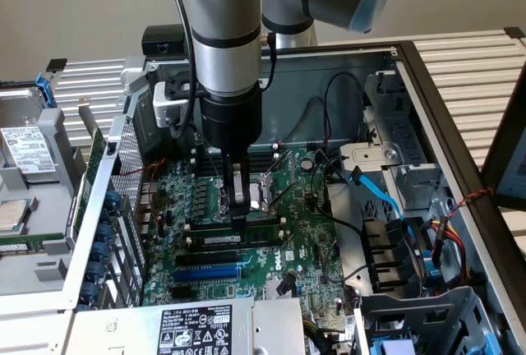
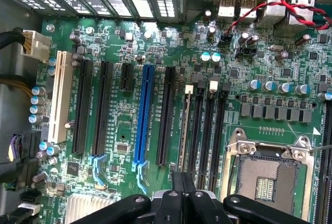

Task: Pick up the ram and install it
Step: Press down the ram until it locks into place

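Note:
The ram (image 1: 246, 238), a green stick with a white label, stands upright in a black memory slot on the motherboard (image 1: 308, 240). My gripper (image 1: 238, 217) hangs straight over its middle, fingers shut together, tips at the ram's top edge. In the wrist view the ram (image 2: 184, 125) appears edge-on as a thin pale strip running out from under the shut gripper (image 2: 181, 182). Bare black memory slots (image 2: 207, 125) lie beside it.
A blue expansion slot (image 1: 205, 273) (image 2: 142, 115) lies near the ram, an open CPU socket (image 2: 270, 177) on its other side. Blue and black cables (image 1: 378, 195) crowd the exterior view's right. A power supply (image 1: 197, 326) sits in front, and case walls ring the board.

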### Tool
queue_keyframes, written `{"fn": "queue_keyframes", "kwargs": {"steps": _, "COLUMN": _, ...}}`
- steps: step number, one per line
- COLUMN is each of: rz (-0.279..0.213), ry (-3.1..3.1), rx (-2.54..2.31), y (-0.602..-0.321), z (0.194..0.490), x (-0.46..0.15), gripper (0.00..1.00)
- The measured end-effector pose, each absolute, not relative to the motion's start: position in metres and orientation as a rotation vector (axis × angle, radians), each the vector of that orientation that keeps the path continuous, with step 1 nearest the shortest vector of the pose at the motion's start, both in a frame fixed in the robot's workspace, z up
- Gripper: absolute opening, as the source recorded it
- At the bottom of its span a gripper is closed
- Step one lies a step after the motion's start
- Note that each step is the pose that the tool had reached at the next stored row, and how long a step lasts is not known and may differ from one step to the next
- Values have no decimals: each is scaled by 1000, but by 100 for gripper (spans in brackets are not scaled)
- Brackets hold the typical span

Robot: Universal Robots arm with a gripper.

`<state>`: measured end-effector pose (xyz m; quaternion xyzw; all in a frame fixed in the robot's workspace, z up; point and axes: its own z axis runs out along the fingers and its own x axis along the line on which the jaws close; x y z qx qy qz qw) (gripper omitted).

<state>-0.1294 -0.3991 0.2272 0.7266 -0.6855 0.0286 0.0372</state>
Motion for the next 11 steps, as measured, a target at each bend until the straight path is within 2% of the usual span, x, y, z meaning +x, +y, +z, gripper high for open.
{"fn": "queue_keyframes", "kwargs": {"steps": 7, "rz": 88, "ry": -2103, "rx": 2230, "y": -399, "z": 252, "x": -129, "gripper": 10}}
{"fn": "queue_keyframes", "kwargs": {"steps": 11, "rz": 88, "ry": -2103, "rx": 2231, "y": -399, "z": 253, "x": -129, "gripper": 10}}
